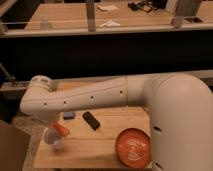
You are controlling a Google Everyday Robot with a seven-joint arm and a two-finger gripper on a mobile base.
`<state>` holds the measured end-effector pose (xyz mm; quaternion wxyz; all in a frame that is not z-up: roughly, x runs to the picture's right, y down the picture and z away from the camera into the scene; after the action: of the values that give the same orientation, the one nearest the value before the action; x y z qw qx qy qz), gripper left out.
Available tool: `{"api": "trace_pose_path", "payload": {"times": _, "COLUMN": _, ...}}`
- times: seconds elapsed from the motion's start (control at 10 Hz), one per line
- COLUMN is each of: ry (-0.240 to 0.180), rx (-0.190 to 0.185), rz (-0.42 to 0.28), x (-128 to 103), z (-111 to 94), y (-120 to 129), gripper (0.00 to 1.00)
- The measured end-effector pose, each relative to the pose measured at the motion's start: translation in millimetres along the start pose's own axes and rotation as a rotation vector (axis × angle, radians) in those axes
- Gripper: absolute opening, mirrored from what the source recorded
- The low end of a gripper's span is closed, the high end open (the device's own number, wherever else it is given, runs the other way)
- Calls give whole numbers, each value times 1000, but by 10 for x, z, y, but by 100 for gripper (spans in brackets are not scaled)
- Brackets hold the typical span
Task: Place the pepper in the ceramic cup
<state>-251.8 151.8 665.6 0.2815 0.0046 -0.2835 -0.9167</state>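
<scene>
The orange-red pepper shows at the upper right of the small white ceramic cup, which stands near the left front of the wooden table. I cannot tell whether the pepper rests in the cup or hangs just above its rim. My gripper hangs from the left end of my white arm, right over the cup and touching or nearly touching the pepper. Most of the gripper is hidden in shadow under the arm.
An orange plate with white swirls lies at the table's front right. A black oblong object and a small dark blue one lie behind the cup. A brown box stands left of the table. My arm spans the table's back edge.
</scene>
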Motion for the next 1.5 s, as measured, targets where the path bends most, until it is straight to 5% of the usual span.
{"api": "trace_pose_path", "payload": {"times": 1.5, "ry": 1, "rx": 5, "rz": -39, "x": 96, "z": 30, "y": -124, "gripper": 1}}
